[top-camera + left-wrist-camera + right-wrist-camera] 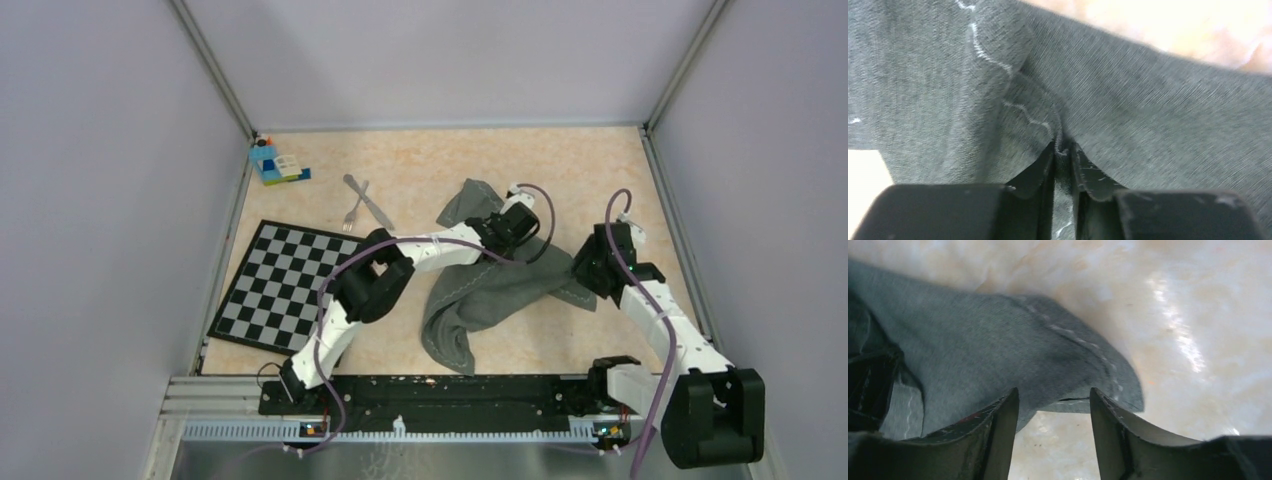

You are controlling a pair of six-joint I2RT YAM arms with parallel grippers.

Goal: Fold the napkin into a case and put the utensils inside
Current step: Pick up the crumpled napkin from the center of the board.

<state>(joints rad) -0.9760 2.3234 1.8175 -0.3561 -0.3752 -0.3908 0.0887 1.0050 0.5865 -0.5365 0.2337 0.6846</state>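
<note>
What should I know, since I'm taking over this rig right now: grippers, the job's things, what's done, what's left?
Left gripper: shut on a fold of the dark grey cloth napkin.
Right gripper: open, jaws either side of a napkin corner.
Napkin: crumpled mid-table, not folded into a case.
Silver metal fork and silver metal knife: crossed on the beige table, beyond the napkin and to its left.
Done: nothing visible.
Left: flatten the napkin, fold the case, insert both utensils.

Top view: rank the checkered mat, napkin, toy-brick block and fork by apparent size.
1. checkered mat and napkin: too close to rank, since the napkin is crumpled and partly hidden.
2. toy-brick block
3. fork
</note>
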